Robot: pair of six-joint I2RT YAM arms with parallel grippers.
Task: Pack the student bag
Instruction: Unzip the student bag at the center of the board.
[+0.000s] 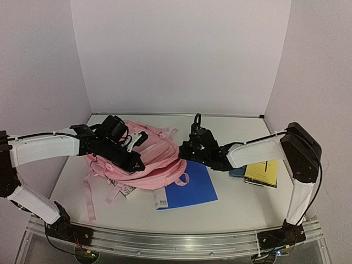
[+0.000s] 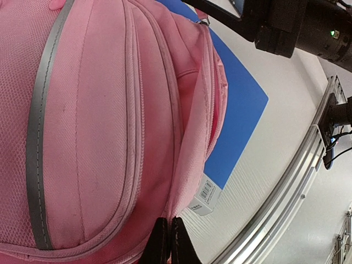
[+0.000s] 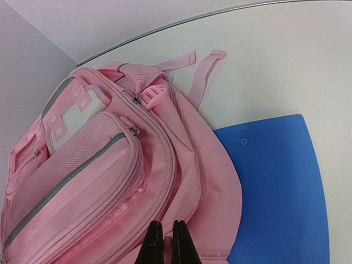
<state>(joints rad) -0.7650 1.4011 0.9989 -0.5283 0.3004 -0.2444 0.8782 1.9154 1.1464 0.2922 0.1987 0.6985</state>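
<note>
Both end effectors pressed together at the pink student bag, nothing packed yet

The student bag (image 1: 140,162) lies flat on the bench (image 1: 231,220), slightly toward 9 o'clock from centre, its 4 o'clock edge overlapping a blue folder (image 1: 190,190). A yellow book (image 1: 262,173) lies well apart at 3 o'clock. The left end effector (image 2: 166,245) has its fingers pressed together at the bag's rim, and the right end effector (image 3: 163,242) is likewise closed over the pink fabric. Whether either pinches a fold cannot be told. The likely trouble is that a grip on thin cloth slips once pulled, or the soft bag slides and drags the folder along. The arms also meet closely over the bag, so they could knock together, and a loose strap may snag
</note>
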